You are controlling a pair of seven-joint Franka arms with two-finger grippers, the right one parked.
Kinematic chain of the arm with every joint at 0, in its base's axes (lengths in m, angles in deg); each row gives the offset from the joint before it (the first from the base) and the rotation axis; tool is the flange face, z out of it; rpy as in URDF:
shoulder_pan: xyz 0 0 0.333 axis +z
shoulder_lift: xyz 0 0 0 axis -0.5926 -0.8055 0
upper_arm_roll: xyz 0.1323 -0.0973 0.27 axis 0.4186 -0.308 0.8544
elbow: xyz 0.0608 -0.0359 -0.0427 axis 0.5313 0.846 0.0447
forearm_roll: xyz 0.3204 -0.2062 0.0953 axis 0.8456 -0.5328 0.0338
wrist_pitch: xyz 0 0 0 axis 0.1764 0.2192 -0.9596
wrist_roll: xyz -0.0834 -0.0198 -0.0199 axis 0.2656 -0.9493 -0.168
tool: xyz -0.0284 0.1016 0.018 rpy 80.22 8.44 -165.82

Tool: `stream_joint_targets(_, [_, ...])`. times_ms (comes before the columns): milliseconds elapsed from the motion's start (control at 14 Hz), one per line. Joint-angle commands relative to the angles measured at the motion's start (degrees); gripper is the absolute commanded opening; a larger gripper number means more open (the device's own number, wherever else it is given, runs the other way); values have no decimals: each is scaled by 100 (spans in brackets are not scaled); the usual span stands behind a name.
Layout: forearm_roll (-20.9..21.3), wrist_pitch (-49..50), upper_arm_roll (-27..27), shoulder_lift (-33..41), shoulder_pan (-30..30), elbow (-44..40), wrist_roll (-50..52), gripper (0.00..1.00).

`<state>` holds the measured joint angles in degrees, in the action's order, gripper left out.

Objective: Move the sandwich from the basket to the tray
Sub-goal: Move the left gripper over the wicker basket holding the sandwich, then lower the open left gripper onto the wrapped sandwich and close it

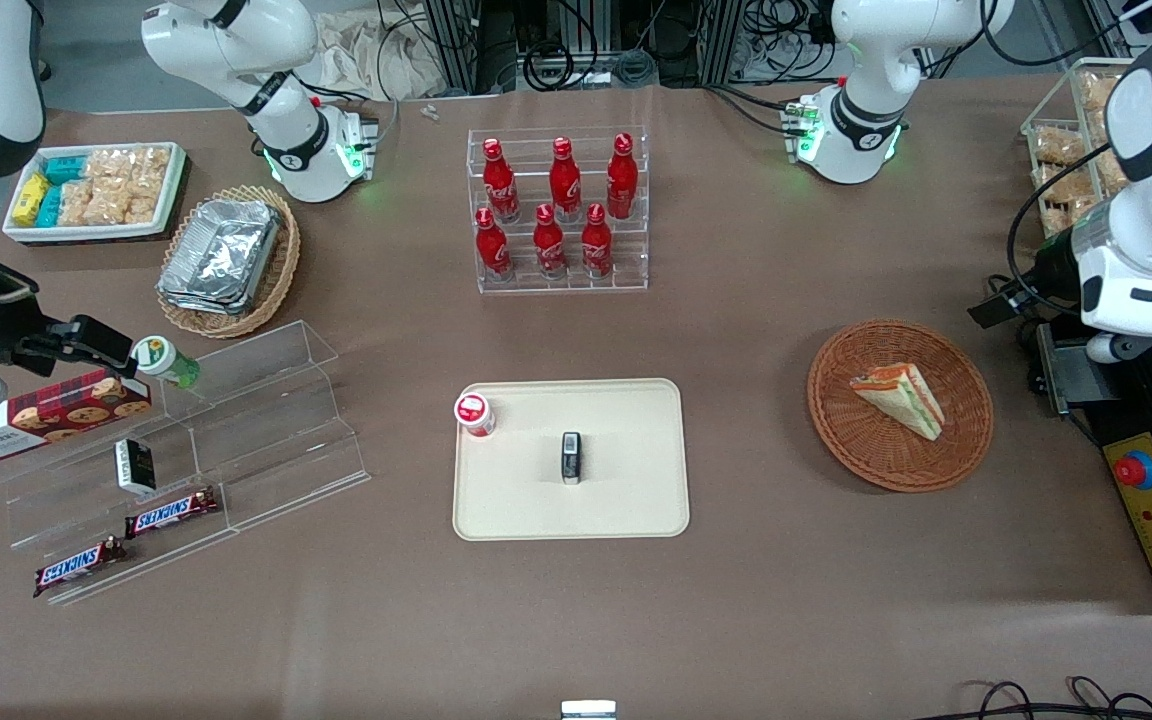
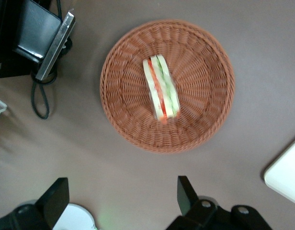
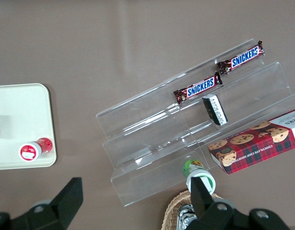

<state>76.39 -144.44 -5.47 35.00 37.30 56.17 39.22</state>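
Left wrist view, hand (image 2: 121, 201) spread above basket (image 2: 209, 57), sandwich (image 2: 160, 87)

Even, bright overhead light falls on the brown counter (image 1: 796, 580), with only soft, short shadows. The crumpled silver foil containers (image 1: 221, 255) glare. In the left wrist view the triangular white-bread sandwich (image 2: 160, 87) is slightly blurred, and the black gripper (image 2: 121, 199) is soft.

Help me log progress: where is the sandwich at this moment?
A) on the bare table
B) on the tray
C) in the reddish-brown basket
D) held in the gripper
C: the sandwich lies in the basket, while the open gripper hovers above the table beside it, holding nothing.
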Motion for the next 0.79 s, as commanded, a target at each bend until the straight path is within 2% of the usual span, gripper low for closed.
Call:
stream_joint_targets(0, [-32, -938, -42, 238, 81, 825, 595, 100])
stream_joint_targets(214, [-23, -1950, -95, -7, 2, 1407, 1209, 100])
stream_joint_targets(357, [90, -2240, -252, -543, -16, 1381, 1851, 100])
stream_joint_targets(714, [100, -2926, -280, -1256, -16, 1425, 2353, 100])
